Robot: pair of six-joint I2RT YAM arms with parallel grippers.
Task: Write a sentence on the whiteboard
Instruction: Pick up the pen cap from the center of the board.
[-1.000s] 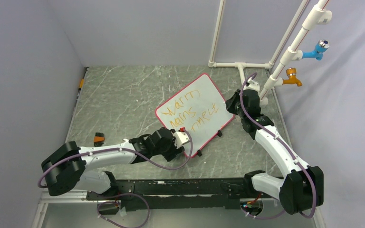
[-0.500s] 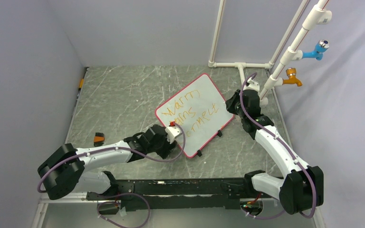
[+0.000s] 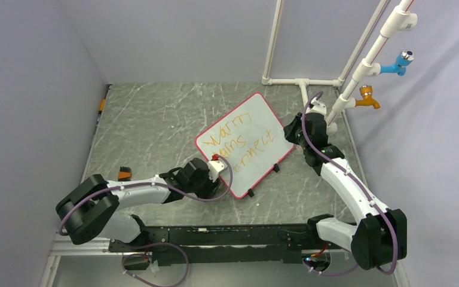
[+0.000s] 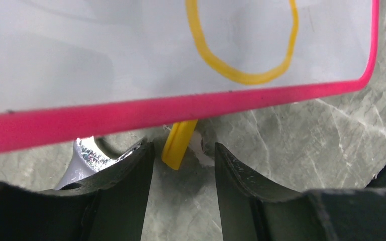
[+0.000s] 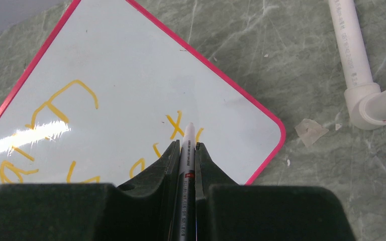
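The whiteboard lies tilted on the table, with a pink rim and orange writing on it. My right gripper is at its right corner, shut on a white marker. The marker's tip is over the board, next to the last orange letters. My left gripper is low at the board's near left edge. In the left wrist view its jaws stand open just short of the pink rim. A small yellow strip pokes out from under the rim between them.
A small orange-and-black piece lies on the table to the left. White pipes run along the back right, with a blue tap and an orange tap on the slanted pipe. Two black clips sit on the board's near edge.
My left gripper has moved slightly left at the board's near left edge and dropped lower. The right arm and the marker have not moved.
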